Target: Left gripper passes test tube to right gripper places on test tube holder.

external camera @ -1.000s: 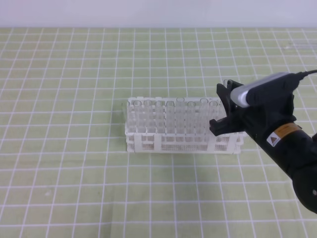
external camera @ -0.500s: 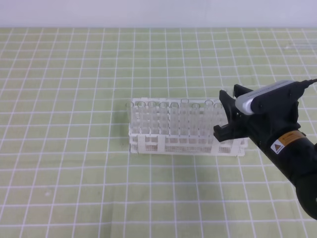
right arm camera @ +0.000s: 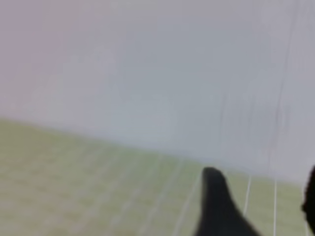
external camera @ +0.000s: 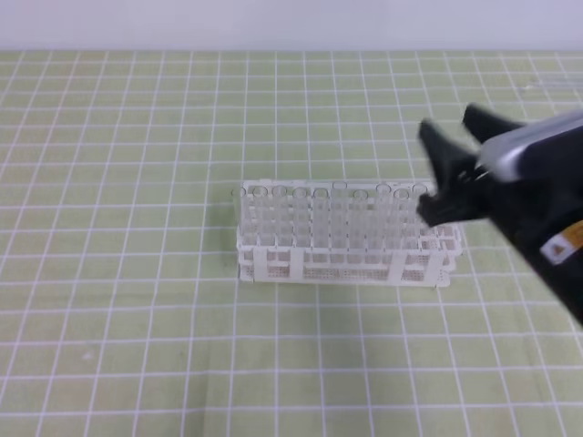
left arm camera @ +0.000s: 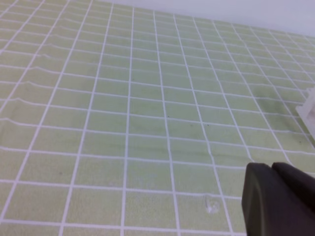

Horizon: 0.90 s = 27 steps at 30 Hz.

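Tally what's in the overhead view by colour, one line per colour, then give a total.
White: 1, the test tube holder
Black: 1, the right gripper
Green: 1, the grid mat
Total: 3

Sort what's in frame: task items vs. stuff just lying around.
Task items:
- right gripper, open, nothing visibly held, raised beside the rack's right end
- test tube holder, white rack with clear tubes standing in it
- left gripper, only a dark finger visible in the left wrist view
- the passed tube: can't single it out from the others

Lying around:
- green grid mat; nothing else
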Each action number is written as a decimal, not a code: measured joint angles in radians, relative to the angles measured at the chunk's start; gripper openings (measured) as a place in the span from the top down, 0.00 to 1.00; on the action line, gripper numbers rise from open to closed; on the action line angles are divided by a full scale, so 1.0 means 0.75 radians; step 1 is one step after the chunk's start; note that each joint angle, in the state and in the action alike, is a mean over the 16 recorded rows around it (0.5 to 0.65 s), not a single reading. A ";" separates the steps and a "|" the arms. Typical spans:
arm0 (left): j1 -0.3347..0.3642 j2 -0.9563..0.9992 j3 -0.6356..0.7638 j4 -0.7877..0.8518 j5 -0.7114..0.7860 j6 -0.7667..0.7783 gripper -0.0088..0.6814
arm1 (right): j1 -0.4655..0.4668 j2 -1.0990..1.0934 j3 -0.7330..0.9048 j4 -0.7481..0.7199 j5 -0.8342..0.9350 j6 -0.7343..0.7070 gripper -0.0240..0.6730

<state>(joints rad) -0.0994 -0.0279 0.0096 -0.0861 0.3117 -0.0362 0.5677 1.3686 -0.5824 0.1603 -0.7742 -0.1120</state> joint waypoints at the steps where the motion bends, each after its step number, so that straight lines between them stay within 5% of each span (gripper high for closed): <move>1: 0.000 0.002 -0.001 0.000 0.002 0.000 0.99 | 0.000 -0.045 0.000 0.004 0.021 -0.007 0.59; 12: 0.000 -0.005 0.002 0.000 -0.003 0.000 0.99 | -0.044 -0.595 0.022 0.226 0.522 -0.312 0.95; 18: 0.000 -0.005 0.002 0.000 -0.003 0.000 0.99 | -0.125 -0.797 0.107 0.369 0.718 -0.512 0.98; 27: 0.000 0.010 -0.004 0.000 0.006 -0.001 0.99 | -0.295 -1.110 0.374 0.434 0.716 -0.590 0.99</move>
<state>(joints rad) -0.0992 -0.0205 0.0067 -0.0859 0.3164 -0.0368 0.3463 0.5361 -0.3018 0.4857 -0.2376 -0.5548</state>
